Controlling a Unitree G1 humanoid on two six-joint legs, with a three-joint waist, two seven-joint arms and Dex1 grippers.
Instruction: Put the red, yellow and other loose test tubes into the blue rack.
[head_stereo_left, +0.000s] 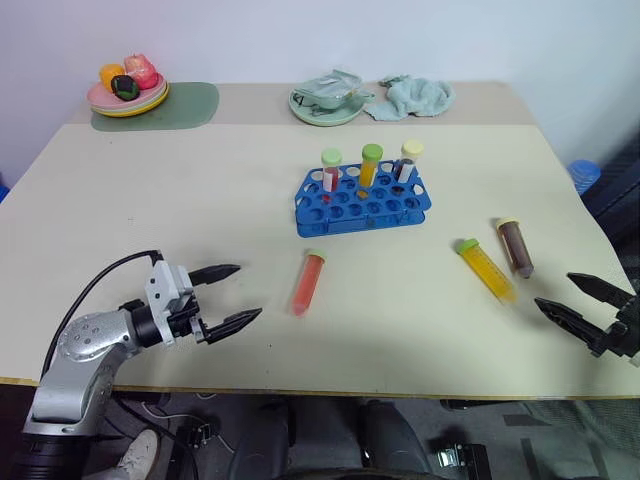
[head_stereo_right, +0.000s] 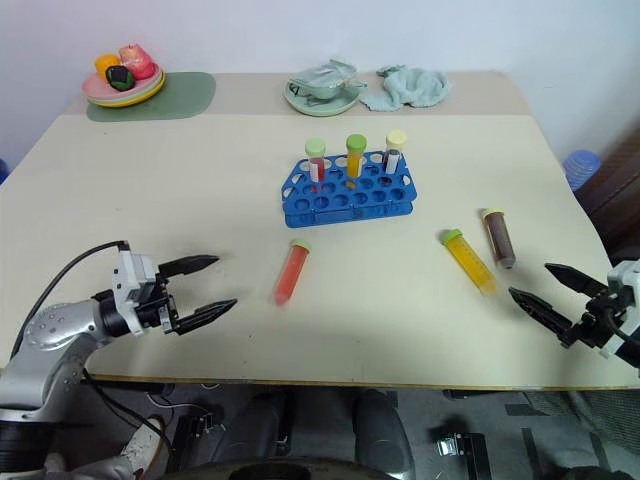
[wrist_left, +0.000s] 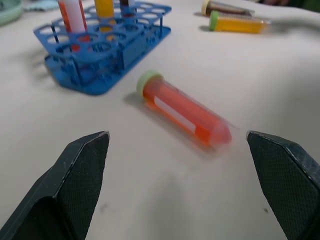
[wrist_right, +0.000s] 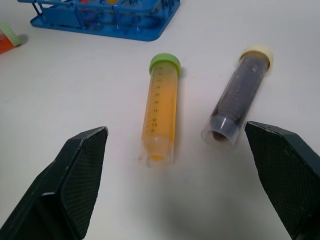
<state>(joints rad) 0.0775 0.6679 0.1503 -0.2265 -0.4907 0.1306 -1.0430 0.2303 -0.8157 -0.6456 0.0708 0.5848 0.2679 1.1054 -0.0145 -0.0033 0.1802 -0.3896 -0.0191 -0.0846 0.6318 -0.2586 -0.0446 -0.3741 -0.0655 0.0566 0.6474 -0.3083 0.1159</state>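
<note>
three loose tubes are seen lying on the counter (head_stereo_left: 150, 215), both grippers spread wide and empty.

the red tube (head_stereo_left: 308, 282) is laid flat in front of the blue rack (head_stereo_left: 362, 200), beyond the left gripper (head_stereo_left: 228, 295). the yellow tube (head_stereo_left: 486, 269) and brown tube (head_stereo_left: 516, 246) are laid side by side near the right gripper (head_stereo_left: 584, 299).

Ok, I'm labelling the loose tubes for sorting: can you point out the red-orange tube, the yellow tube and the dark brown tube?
red-orange tube (head_stereo_left: 307, 284), left eye view, middle of its body.
yellow tube (wrist_right: 161, 112), right wrist view, middle of its body.
dark brown tube (wrist_right: 239, 102), right wrist view, middle of its body.
</note>
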